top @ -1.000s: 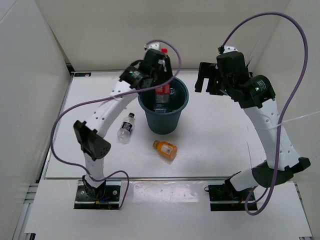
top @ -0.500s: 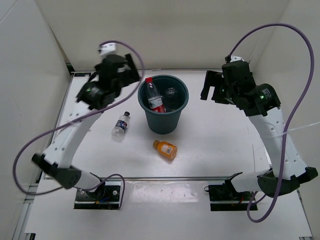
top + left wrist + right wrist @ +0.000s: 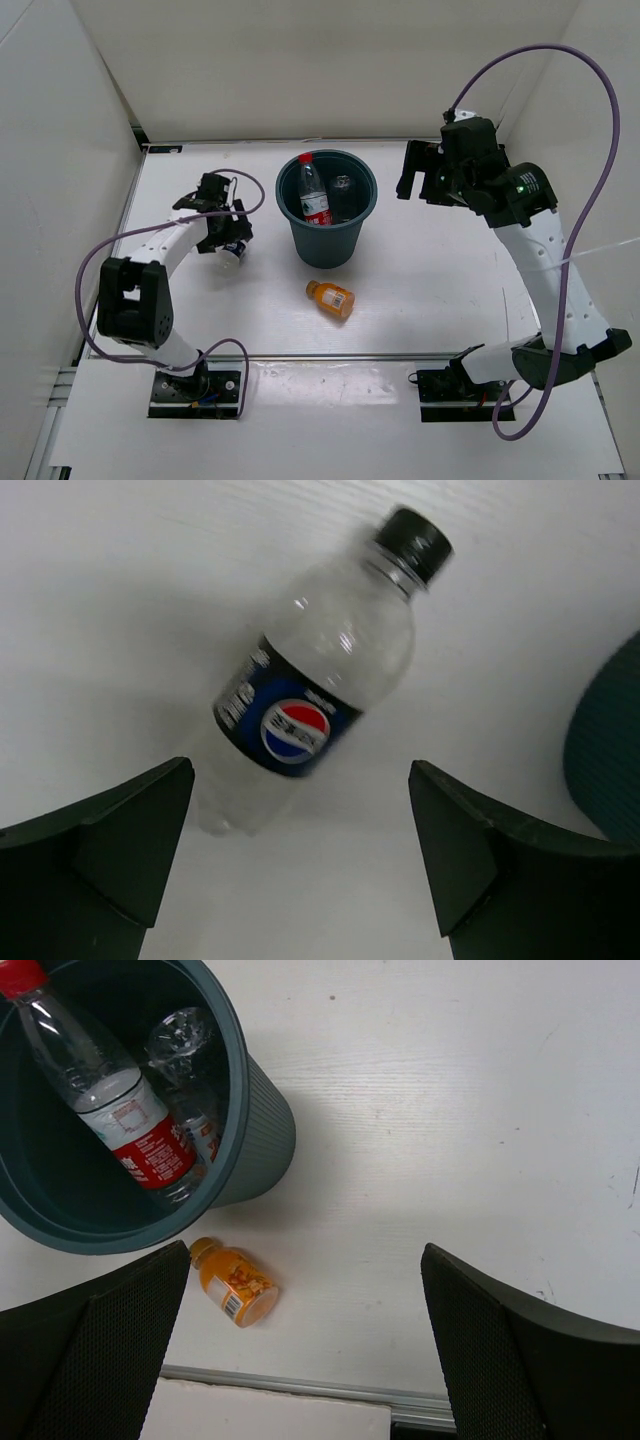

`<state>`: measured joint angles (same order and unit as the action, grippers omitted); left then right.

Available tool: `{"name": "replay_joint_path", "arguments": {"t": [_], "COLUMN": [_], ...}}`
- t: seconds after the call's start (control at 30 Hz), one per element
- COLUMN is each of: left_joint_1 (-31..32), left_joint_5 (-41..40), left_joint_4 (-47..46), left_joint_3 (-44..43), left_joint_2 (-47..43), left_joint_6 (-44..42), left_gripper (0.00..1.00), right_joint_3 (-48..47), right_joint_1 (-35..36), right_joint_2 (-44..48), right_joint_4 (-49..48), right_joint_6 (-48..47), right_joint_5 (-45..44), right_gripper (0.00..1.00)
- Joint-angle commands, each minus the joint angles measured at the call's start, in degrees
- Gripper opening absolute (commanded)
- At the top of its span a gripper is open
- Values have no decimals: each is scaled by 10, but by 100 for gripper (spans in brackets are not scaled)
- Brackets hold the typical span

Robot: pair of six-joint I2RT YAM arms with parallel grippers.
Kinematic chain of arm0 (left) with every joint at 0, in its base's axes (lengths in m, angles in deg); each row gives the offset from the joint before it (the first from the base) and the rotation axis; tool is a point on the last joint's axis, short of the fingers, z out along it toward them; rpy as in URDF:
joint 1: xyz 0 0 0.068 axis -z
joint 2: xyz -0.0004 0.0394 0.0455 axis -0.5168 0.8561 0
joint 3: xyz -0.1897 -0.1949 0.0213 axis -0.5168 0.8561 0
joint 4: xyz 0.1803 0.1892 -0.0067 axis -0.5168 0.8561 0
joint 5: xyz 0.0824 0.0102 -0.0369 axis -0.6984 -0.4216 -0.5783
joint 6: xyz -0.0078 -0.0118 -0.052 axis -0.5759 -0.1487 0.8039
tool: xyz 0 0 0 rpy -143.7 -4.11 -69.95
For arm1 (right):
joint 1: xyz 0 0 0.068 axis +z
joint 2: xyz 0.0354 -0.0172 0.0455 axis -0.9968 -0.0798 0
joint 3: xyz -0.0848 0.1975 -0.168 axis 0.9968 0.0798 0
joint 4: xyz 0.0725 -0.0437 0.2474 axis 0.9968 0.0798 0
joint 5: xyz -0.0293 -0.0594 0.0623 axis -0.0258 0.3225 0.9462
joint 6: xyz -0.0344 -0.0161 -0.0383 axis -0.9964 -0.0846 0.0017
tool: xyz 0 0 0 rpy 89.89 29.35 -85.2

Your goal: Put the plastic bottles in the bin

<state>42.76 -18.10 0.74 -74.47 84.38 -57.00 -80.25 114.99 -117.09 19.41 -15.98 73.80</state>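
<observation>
Top external: bin (image 3: 325,245) holds at least 2 bottles (image 3: 314,197); black-capped bottle (image 3: 310,680) and orange bottle (image 3: 330,298) await you beside it; left gripper (image 3: 300,775) and right gripper (image 3: 305,1260) are spread, empty.

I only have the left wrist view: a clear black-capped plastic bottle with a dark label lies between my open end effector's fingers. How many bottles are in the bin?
Observer: At least two in the round dark teal plastic bin: a clear red-capped, red-label plastic bottle leaning on its wall, and another clear bottle beside it.
Operator: Any others outside it?
Observer: A short orange plastic bottle lies on its side in front of the bin.
Operator: And the right arm?
Observer: The right end effector hangs open to the right of the bin, holding nothing.
</observation>
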Motion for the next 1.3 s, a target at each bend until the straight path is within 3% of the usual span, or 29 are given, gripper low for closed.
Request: {"name": "replay_joint_path", "arguments": {"t": [0.0, 0.2, 0.37, 0.47, 0.6, 0.63, 0.7, 0.87, 1.0, 1.13, 1.27], "left_joint_1": [-37, -43, -43, -43, -48, -48, -53, -11, 44, 140, 203], "left_joint_5": [12, 4, 71, 92, 69, 57, 46, -49, -89, -142, -118], "left_joint_4": [-56, -61, -61, -61, -61, -61, -44, 49, 102, 72, 53], "left_joint_3": [-20, -50, -68, -69, -36, -23, -18, -72, -190, -297, -347], "left_joint_2": [21, 120, 182, 193, 163, 153, 119, 1, -58, -70, -25], "left_joint_6": [-31, -42, -42, -37, -24, -24, 2, 100, 133, 105, 64], "left_gripper": [100, 100, 91, 80, 57, 46, 39, 38, 36, 37, 37], "right_joint_3": [-35, -29, -29, -29, -29, -29, -29, -10, 13, 33, 42], "right_joint_1": [-9, -9, -9, -9, -9, -9, -9, -9, -9, -14, -14], "right_joint_2": [8, 15, 20, 14, 1, -5, -5, -10, -10, -10, -10], "right_joint_4": [-1, 24, 29, 29, 29, 29, 24, 12, 7, -4, -10], "right_joint_6": [-29, -29, -29, -29, -23, -23, -18, -13, -1, 22, 36], "right_joint_5": [8, 19, 19, 19, 25, 25, 31, 41, 47, 59, 78], "right_gripper": [100, 100, 100, 100, 100, 100, 100, 100, 100, 100, 100]}}
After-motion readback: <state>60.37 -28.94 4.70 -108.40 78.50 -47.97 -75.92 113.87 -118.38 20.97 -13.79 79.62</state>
